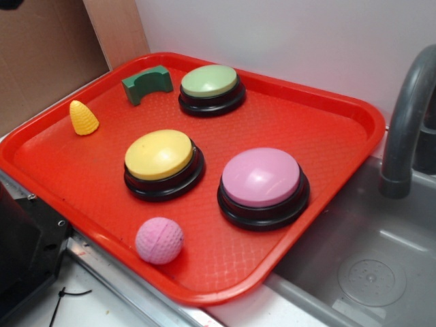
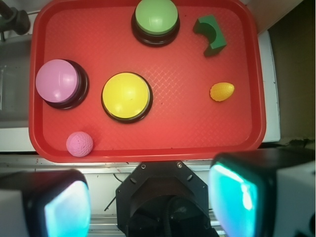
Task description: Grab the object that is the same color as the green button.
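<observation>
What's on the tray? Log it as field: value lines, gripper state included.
tray: red tray, beside a sink
target: green arch block, far corner, next to green button
other buttons: yellow button, pink button
distractors: yellow cone, pink ball
gripper: gripper open, high above the tray's near edge, holding nothing

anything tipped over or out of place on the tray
Nothing stands out. The three buttons sit flat on the tray; the green block, yellow cone and pink ball rest apart, nothing spilled or damaged.
</observation>
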